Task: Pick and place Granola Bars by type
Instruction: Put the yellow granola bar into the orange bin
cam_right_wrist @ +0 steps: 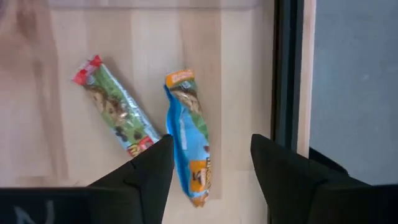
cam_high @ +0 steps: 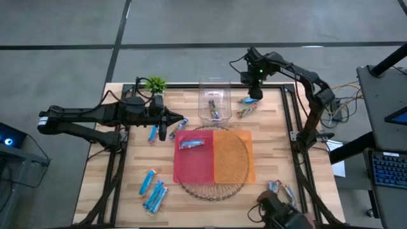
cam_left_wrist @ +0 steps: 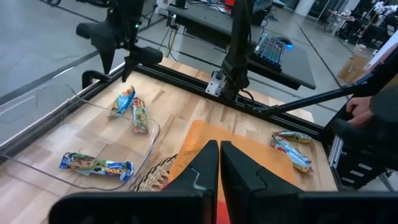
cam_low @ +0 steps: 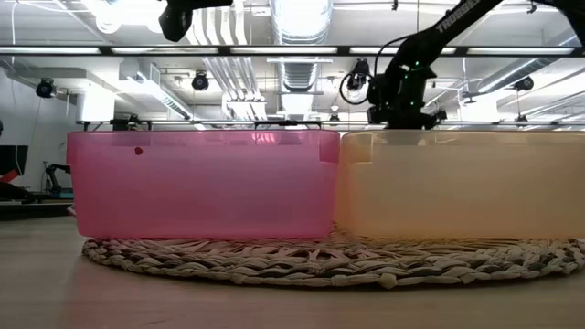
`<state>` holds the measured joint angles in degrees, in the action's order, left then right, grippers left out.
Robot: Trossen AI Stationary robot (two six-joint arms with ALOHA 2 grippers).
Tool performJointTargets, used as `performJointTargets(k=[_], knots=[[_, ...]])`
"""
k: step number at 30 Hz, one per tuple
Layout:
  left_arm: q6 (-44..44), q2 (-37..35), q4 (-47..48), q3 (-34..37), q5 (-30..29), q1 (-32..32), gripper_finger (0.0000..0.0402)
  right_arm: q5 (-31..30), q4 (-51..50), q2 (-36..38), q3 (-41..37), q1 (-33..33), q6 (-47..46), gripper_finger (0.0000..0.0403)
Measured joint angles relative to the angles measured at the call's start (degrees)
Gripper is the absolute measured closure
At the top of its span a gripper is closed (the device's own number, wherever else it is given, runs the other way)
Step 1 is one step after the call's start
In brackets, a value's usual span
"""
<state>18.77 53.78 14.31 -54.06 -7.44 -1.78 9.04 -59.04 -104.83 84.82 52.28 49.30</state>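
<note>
The Granola Bars lie scattered on the wooden table. A light blue bar [cam_right_wrist: 189, 143] and a green one [cam_right_wrist: 115, 106] lie flat at the far right. My right gripper [cam_right_wrist: 211, 165] hangs open above them, pointing down, with a finger on either side of the blue bar and clear of it. Another blue bar [cam_high: 191, 144] lies in the pink tray [cam_high: 184, 168]. The orange tray [cam_high: 232, 159] stands beside it. My left gripper [cam_left_wrist: 219, 162] hovers shut and empty at the pink tray's far left corner.
A clear box [cam_high: 214, 102] at the far edge holds one bar. Loose bars lie left of the trays [cam_high: 152, 132], at the near left [cam_high: 152, 191] and near right [cam_high: 280, 189]. A plant [cam_high: 154, 84] stands at the far left. A person [cam_left_wrist: 367, 118] is beyond the right edge.
</note>
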Motion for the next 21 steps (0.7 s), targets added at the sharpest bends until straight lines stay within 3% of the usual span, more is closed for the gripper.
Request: performJointTargets(k=[21], knots=[[0.96, 0.00, 0.33, 0.00, -0.15, 0.00, 0.0402, 0.03, 0.81, -10.30, -0.20, -2.06, 0.61, 0.0200]])
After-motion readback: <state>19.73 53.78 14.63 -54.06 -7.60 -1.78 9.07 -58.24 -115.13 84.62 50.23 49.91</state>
